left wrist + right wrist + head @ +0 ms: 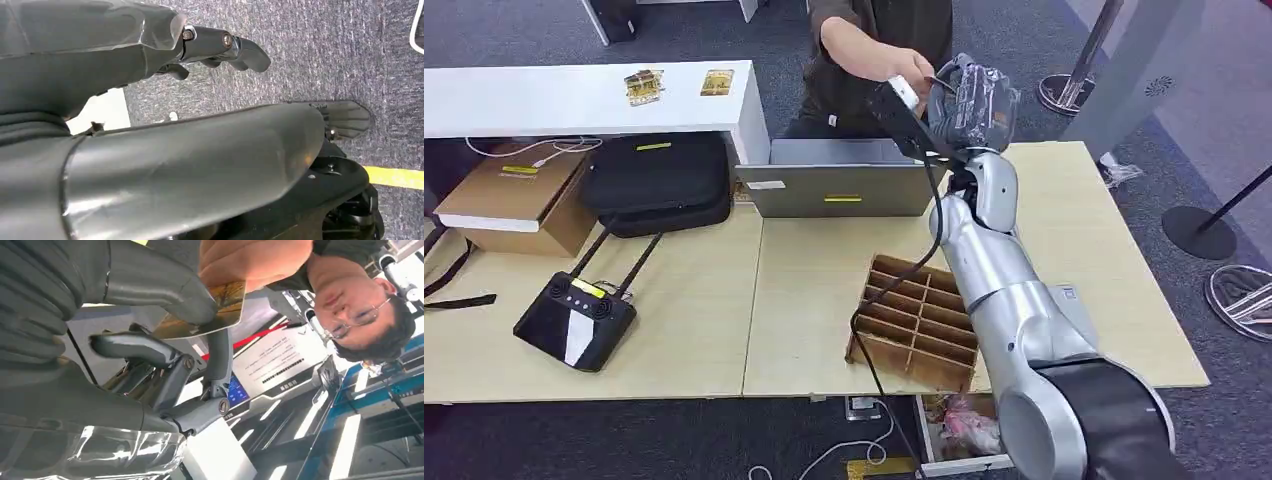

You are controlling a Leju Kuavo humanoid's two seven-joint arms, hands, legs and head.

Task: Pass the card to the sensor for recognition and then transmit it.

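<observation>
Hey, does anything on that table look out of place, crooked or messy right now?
The wooden divider tray sits askew near the table's front edge, one corner about at the edge. Otherwise nothing stands out: the right hand holds the card up to a person's hand.

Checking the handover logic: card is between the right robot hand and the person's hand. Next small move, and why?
Probably ease the right robot hand open to release the card. The right wrist view shows the thumb and a finger pinching it, while the person's hand already grips its far edge, so the person seems ready to take it.
</observation>
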